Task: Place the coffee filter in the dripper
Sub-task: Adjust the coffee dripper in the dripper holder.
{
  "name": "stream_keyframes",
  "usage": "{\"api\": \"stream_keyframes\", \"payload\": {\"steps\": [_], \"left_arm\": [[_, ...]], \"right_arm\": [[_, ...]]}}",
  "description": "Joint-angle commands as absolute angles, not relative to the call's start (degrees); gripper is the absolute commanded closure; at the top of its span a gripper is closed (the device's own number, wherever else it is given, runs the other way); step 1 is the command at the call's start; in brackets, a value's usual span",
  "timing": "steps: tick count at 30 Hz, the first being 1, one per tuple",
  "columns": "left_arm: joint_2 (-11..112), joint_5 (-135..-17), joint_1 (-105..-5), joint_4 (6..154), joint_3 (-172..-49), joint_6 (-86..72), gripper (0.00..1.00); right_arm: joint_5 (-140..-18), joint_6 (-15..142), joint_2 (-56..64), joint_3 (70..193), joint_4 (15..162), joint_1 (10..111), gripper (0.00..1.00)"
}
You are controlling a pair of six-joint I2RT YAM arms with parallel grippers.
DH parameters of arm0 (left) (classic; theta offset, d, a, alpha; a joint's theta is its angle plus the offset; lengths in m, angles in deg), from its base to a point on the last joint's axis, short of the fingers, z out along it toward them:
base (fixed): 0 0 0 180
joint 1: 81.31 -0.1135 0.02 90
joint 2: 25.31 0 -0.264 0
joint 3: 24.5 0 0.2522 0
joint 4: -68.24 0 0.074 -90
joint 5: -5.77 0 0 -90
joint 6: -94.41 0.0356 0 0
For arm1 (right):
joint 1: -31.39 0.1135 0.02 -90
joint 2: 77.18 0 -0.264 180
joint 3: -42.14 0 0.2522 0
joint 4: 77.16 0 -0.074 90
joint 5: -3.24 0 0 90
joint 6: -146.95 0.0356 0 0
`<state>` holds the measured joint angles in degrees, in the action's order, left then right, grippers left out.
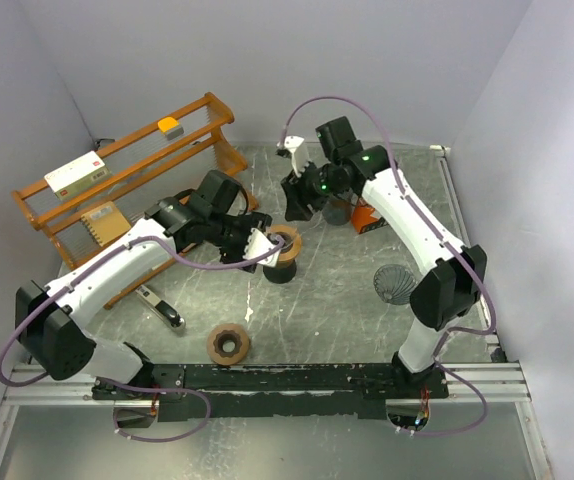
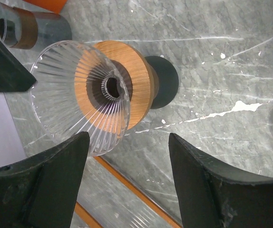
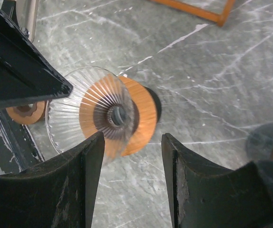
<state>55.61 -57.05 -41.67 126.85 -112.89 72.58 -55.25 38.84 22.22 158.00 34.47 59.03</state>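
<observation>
Left fingers (image 2: 36, 190) and right fingers (image 3: 55, 190), both spread and empty, hover by the dripper (image 2: 103, 92), its cone bare of any coffee filter: placing not yet done.

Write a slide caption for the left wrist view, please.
Left gripper, jaws open, near the empty ribbed glass dripper on its wooden collar.

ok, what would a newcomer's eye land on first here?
The ribbed glass dripper with its wood collar, mid-table, with no filter in it. Both arms lean in toward it, left pincer and right pincer open with nothing held. After that, the wooden rack along the back left.
</observation>
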Motion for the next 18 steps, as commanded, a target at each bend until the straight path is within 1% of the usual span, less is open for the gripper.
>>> {"api": "stream_keyframes", "payload": {"steps": [1, 3, 8, 11, 14, 18], "left_arm": [[56.6, -58.7, -40.2, 128.7, -115.4, 75.0, 0.23], [57.0, -59.3, -39.9, 128.9, -115.6, 75.3, 0.26], [58.2, -60.9, -38.8, 129.4, -116.9, 75.6, 0.35], [59.5, -61.3, -38.1, 130.0, -118.0, 76.2, 0.4], [60.7, -62.5, -37.4, 130.9, -119.3, 76.3, 0.48], [61.5, -63.9, -37.0, 131.6, -119.7, 77.2, 0.56]], "right_arm": [[-58.1, 37.9, 23.3, 157.5, 32.8, 62.9, 0.49], [-59.8, 38.2, 23.7, 157.0, 33.1, 63.9, 0.5], [-64.3, 39.3, 24.7, 156.7, 34.0, 64.4, 0.61], [-65.1, 39.4, 24.8, 156.2, 34.4, 64.5, 0.64], [-65.8, 39.4, 24.8, 155.7, 34.6, 64.5, 0.67], [-66.9, 39.4, 24.5, 154.9, 34.9, 64.5, 0.71]]}}
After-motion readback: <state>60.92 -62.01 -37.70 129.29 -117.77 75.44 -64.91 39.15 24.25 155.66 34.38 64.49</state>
